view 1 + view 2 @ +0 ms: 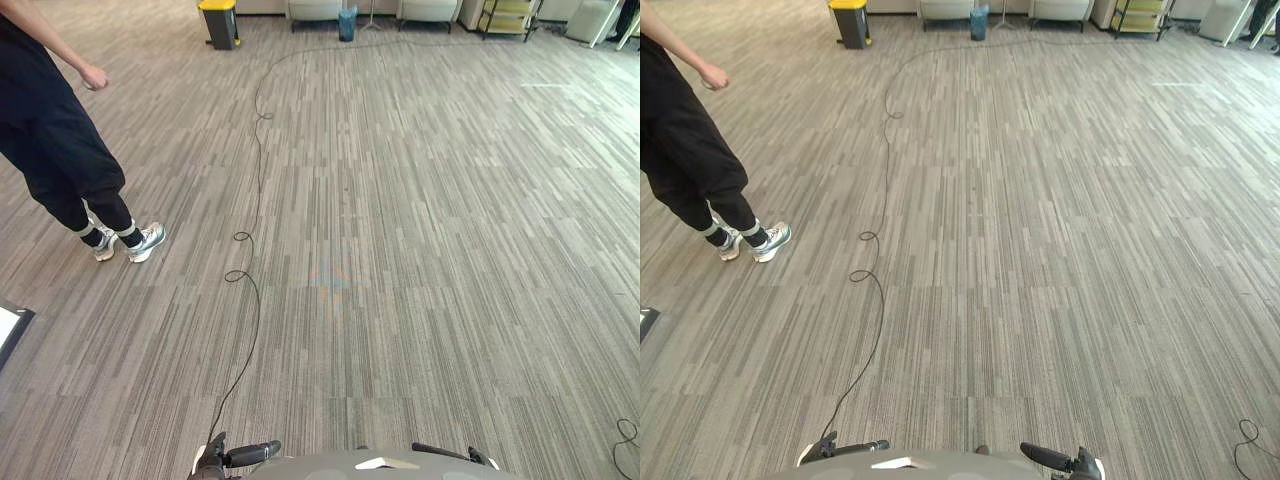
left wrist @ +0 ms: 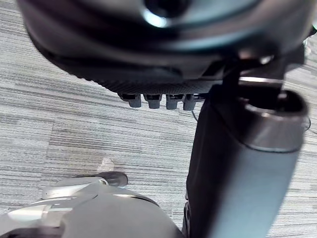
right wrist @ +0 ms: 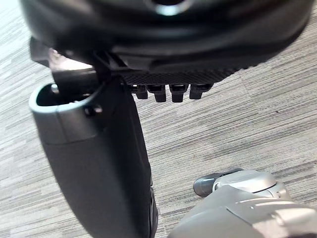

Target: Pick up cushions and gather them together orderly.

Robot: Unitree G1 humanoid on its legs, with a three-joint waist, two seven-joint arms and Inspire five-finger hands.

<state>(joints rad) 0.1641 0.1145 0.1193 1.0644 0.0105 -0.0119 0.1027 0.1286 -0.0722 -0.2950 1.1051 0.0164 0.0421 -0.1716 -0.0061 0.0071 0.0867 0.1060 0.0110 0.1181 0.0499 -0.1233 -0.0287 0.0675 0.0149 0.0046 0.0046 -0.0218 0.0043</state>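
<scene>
My left hand [image 2: 148, 49] hangs at my side over the striped grey carpet [image 2: 74, 134]. Its fingers [image 2: 153, 100] point down in a relaxed row with the thumb [image 2: 242, 163] beside them, and they hold nothing. My right hand [image 3: 173, 44] hangs the same way on the other side. Its fingers [image 3: 168, 91] are loose beside the thumb [image 3: 99, 163], also holding nothing. Ahead of me the carpet [image 1: 400, 250] stretches away wide, with a long, looped black cable running across it.
A person [image 1: 55, 140] in black clothes and grey sneakers stands at the left. At the far wall are a yellow-lidded bin [image 1: 219, 22], a small blue bin [image 1: 347, 24], pale seats [image 1: 315, 10] and a yellow shelf cart [image 1: 507, 15]. A dark-framed white board [image 1: 10, 330] lies at the left edge.
</scene>
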